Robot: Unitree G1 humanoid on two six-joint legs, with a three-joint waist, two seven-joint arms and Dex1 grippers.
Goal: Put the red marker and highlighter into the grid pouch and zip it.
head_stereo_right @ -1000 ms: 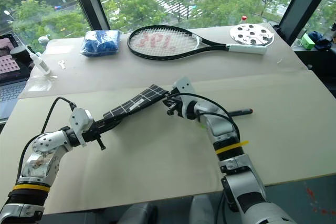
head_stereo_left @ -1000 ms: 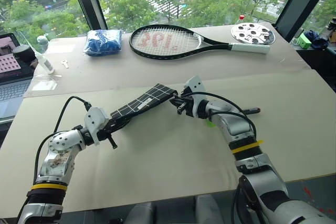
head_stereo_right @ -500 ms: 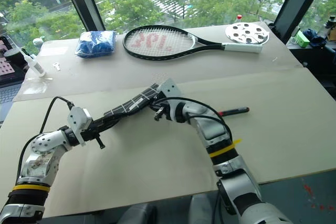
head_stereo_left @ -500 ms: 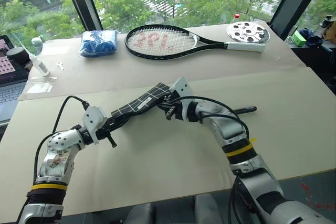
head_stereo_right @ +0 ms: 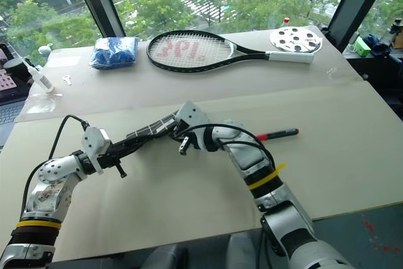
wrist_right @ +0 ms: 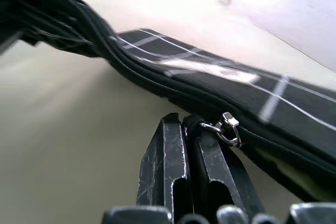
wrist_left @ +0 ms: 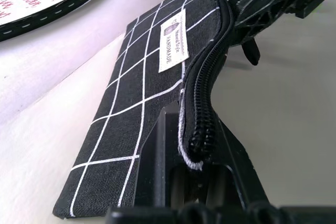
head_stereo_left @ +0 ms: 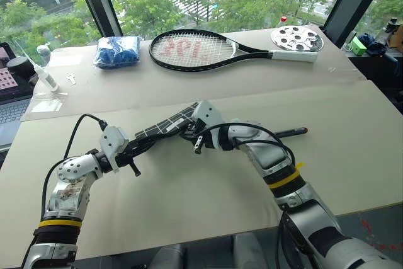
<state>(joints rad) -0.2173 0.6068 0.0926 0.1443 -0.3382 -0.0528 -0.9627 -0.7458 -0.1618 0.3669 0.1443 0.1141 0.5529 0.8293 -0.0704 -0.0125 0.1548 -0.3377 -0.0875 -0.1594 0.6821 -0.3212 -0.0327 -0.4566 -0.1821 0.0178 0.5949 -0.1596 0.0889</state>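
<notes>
Held above the bench's middle, the grid pouch (head_stereo_left: 165, 125) stretches lengthwise between the left gripper (head_stereo_left: 131, 152), jaws clamped on its near end, and the right gripper (wrist_right: 191, 145), jaws pinching the zipper pull strap (wrist_right: 190, 125), while the red marker (head_stereo_right: 277, 134) lies on the bench toward its right edge.

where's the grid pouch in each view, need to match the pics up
Left eye view: the grid pouch is a dark strip at centre, held off the table between the left gripper and the right gripper.
Right eye view: centre-left, same strip.
Left wrist view: fills the middle, gridded face and zipper edge.
Right wrist view: runs across the upper half.
Shared landmark: the white label, also in the right wrist view.
</notes>
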